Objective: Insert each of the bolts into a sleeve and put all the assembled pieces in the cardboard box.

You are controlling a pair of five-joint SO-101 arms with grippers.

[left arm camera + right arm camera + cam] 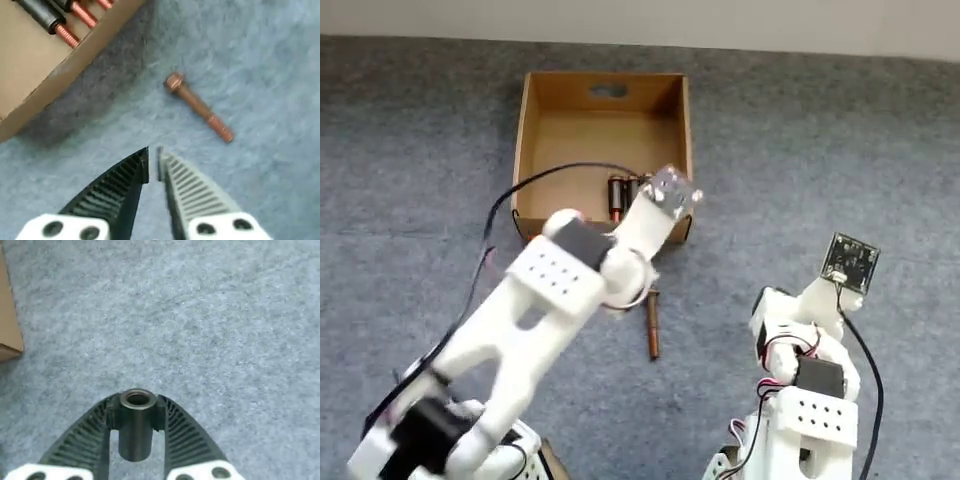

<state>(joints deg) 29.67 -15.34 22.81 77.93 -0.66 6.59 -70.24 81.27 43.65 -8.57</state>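
At the table's left, your left gripper hangs beside the cardboard box, jaws nearly closed on nothing. Assembled pieces lie inside the box. A loose bolt lies on the carpet nearby. Rightward, your right gripper clamps a black sleeve lengthwise.

Light bright, even, diffuse, from above. Cardboard box: faint shade inside along walls. Carpet just beside box wall: broad soft shadow, fading away from box. Bolt near box: thin faint shadow. Sleeve well apart from box: dull sheen on rim. White arm at box front wall: brightest surface.
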